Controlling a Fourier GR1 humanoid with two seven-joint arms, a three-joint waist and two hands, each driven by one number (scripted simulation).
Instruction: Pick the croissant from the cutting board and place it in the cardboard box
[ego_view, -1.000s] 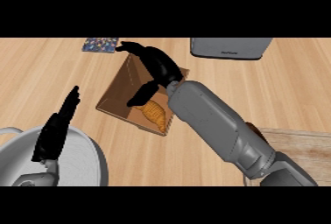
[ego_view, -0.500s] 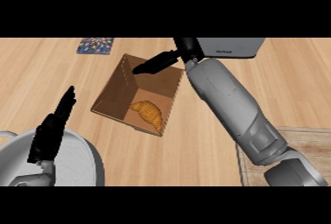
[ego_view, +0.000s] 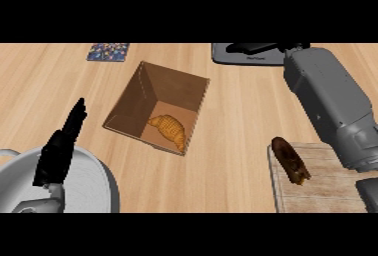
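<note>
A golden croissant (ego_view: 169, 131) lies inside the open cardboard box (ego_view: 140, 100), in its near right corner. The cutting board (ego_view: 328, 192) shows at the lower right, with a dark brown oblong pastry (ego_view: 290, 160) on its left edge. My right hand (ego_view: 255, 48) is far back at the top, over a grey appliance, fingers straight and holding nothing; its grey forearm runs down the right side. My left hand (ego_view: 61, 146) rests at the lower left, fingers straight and pointing up, holding nothing.
A grey appliance (ego_view: 244, 56) sits at the top edge under the right hand. A patterned blue card (ego_view: 108, 51) lies at the top left. A white round basin (ego_view: 81, 186) fills the lower left corner behind the left hand.
My right hand has pulled away from the box, moving up and to the right to the far edge. The croissant stays in the box. The left hand has not moved.
</note>
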